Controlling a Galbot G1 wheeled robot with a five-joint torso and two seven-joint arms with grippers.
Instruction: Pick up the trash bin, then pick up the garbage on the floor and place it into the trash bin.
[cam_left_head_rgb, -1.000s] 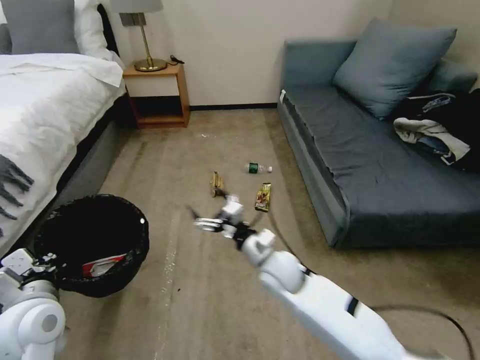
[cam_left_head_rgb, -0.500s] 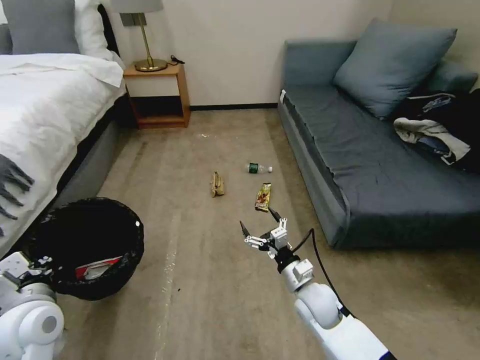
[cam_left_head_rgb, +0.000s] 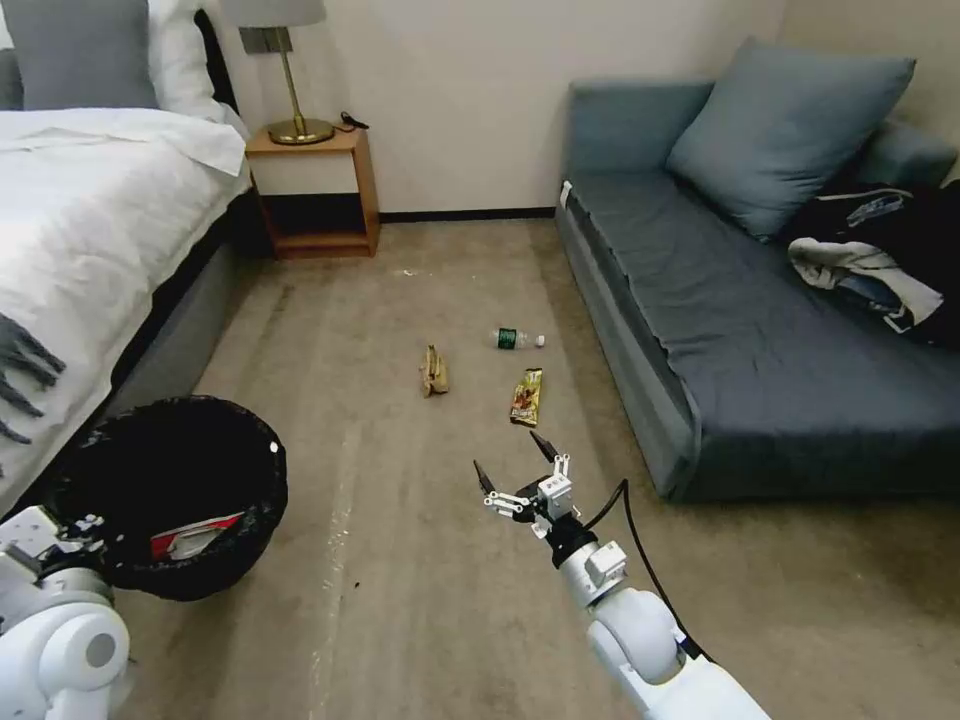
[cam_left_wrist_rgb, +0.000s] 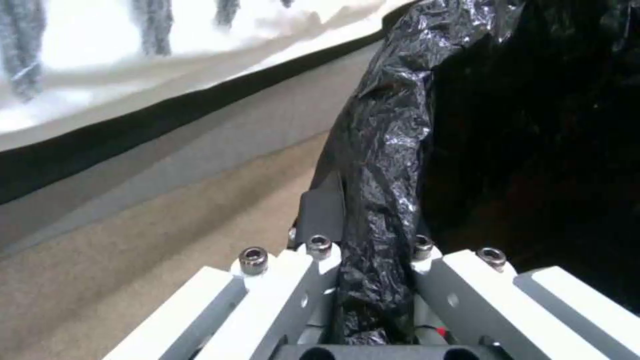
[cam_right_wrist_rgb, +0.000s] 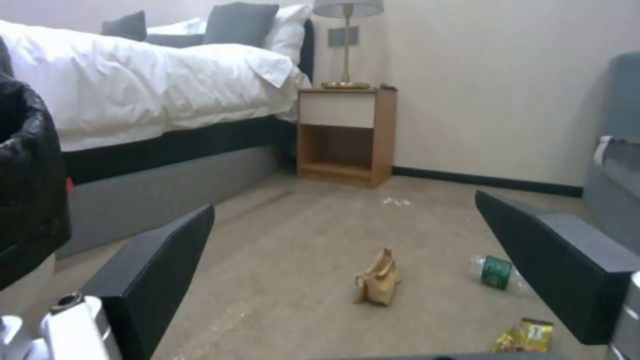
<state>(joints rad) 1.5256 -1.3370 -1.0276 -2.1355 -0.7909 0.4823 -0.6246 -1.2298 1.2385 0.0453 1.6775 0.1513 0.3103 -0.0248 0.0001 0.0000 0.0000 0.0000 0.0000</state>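
Right gripper (cam_left_head_rgb: 513, 462) hangs low over the carpet with its two black fingers (cam_right_wrist_rgb: 157, 270) spread wide apart, nothing between them. From its wrist view the crumpled tan paper bag (cam_right_wrist_rgb: 379, 279) stands framed in the gap between the fingers, the small clear bottle with a green label (cam_right_wrist_rgb: 497, 272) lies on its side just beyond, and the brown-yellow snack wrapper (cam_right_wrist_rgb: 525, 336) sits nearest; print on label and wrapper is too small to read. The head view adds the layout: paper bag (cam_left_head_rgb: 434, 371), bottle (cam_left_head_rgb: 518, 339) and wrapper (cam_left_head_rgb: 526, 394) form a loose cluster ahead of the gripper, all apart from one another, bottle closest to the sofa (cam_left_head_rgb: 760, 330) edge. Over on the left, the left gripper (cam_left_wrist_rgb: 363, 295) is clamped on the crinkly black bag at the rim of the trash bin (cam_left_head_rgb: 180, 490), fingers pinching the liner fold. The bin is held just beside the bed (cam_left_head_rgb: 90, 230), and a red-and-white flattened packet (cam_left_head_rgb: 190, 535) lies inside it. Open carpet runs between bed and sofa up to the wooden nightstand (cam_left_head_rgb: 315, 190) with its brass lamp (cam_left_head_rgb: 290, 70).
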